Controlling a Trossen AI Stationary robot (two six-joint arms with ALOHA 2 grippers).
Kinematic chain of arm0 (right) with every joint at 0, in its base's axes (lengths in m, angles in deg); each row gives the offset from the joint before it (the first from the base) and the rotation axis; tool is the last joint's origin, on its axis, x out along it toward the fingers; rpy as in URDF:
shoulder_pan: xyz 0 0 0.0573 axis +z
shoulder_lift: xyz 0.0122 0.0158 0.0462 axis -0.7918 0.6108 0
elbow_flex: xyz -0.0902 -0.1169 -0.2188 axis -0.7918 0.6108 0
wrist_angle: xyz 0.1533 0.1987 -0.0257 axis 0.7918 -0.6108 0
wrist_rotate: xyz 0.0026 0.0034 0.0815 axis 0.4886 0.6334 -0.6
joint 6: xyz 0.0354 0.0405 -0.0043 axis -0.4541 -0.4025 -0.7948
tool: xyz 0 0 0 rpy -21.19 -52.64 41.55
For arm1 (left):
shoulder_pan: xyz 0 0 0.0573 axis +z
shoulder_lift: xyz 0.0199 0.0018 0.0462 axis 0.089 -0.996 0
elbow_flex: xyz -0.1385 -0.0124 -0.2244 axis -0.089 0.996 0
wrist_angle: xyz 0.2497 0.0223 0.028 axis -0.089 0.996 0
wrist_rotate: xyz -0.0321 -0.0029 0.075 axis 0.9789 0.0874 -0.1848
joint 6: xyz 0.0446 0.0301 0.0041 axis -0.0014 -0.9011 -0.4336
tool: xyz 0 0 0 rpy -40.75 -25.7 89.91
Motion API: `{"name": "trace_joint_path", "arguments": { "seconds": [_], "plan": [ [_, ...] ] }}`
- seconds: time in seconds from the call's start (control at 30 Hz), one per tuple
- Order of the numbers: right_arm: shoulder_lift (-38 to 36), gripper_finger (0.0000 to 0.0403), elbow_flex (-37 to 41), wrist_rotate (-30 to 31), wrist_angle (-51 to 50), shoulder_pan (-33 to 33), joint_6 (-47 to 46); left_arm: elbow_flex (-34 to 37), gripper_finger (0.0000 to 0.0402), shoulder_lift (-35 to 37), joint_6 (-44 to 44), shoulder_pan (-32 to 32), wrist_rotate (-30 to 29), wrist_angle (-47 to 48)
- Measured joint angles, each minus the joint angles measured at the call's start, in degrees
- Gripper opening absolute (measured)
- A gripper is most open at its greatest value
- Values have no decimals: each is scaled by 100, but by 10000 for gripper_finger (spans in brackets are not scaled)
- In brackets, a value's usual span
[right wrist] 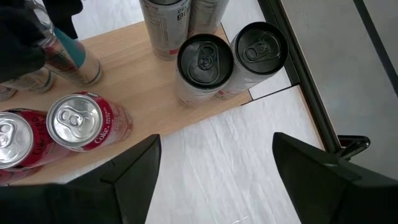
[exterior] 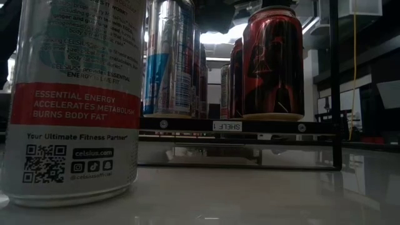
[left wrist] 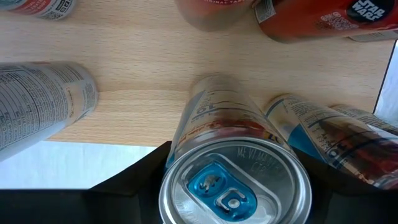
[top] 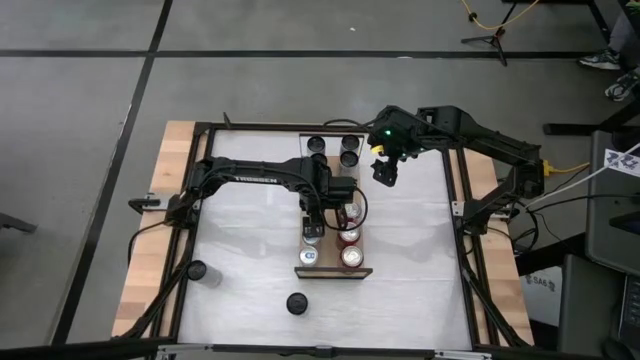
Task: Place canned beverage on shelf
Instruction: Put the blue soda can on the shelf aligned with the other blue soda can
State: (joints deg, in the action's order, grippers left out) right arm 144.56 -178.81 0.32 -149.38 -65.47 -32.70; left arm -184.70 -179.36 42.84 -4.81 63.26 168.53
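1. Clamping a blue-tabbed can in the left tool, fingers snug against both of its sides, upright over the middle stretch of the shelf.
2. Cannot tell from the left wrist view whether that can's base touches the plank or hangs just above it; judged as the placing step, with release not yet made.
3. Counted as done, by how things stand now:
   - a front pair of cans against the dark lip;
   - two red cans just behind that pair on the right arm's side;
   - four dark-topped cans at the far end of the shelf.
4. Hovering beside the far half of the shelf, off its edge on the right arm's side: the right tool, fingers spread wide, nothing between them, looking down on the dark-topped cans.
5. Not yet shelved: two loose cans standing on the desk, well apart from the shelf, one near the left arm's side, the other out in front of the lip.
6. Judged well past halfway: bare wood visible in the middle of the shelf, seemingly room enough for the gripped can and the two loose ones.
7. Remaining, as a guess: lowering fully, opening the left tool, lifting clear without knocking close neighbours, then fetching each loose can.
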Motion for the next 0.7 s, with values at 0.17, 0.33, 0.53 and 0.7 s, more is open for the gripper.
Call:
{"name": "trace_joint_path", "arguments": {
  "seconds": [0.17,0.33,0.53,0.7],
  "plan": [
    [0,298,0,0,0,1,0,0,261,2,4,0,-6,-2],
    [0,298,0,0,0,1,0,0,301,2,44,-1,-132,-4],
    [0,298,0,0,0,1,0,-2,308,2,192,0,-146,-2],
    [0,298,0,0,1,1,0,-2,307,2,192,0,2,28]
  ]
}}
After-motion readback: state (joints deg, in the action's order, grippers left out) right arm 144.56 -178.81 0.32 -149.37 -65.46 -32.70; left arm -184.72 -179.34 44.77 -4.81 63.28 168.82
